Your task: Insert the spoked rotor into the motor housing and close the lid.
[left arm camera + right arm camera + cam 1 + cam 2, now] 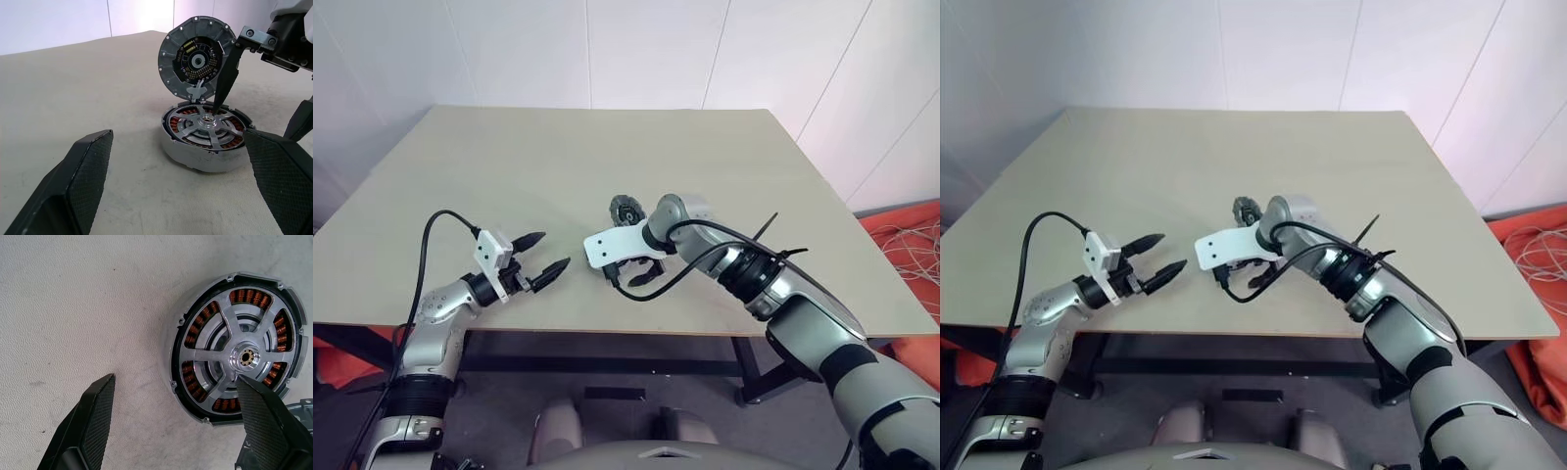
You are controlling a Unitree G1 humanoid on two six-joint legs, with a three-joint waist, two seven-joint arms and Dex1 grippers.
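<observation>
Flat shiny silver spoked rotor (234,363), seated inside the round dark motor housing (177,357), copper-coloured windings visible between the spokes and a small silver hub at the centre. Housing resting on the pale beige counter (509,176), near its front edge and a little right of the middle. Round grey metal lid (196,59) with a black-and-white centre standing tilted up on edge against the far rim of the housing, not yet lowered. Right claw (631,274) pointing steeply down over the housing, its two black fingers spread wide and holding nothing; one fingertip (221,83) just at the rotor's hub, whether touching or barely above it hard to tell, the other finger (88,426) over bare counter beside the housing. White wrist plate and a looping black cable directly behind this claw. Left claw (540,261) well apart to the left of the housing, near the counter's front edge, held about level and aimed toward the housing, its textured black fingers (73,186) fully spread and empty. Pale panelled wall behind the counter; orange fabric and white cables on the floor to the right.
</observation>
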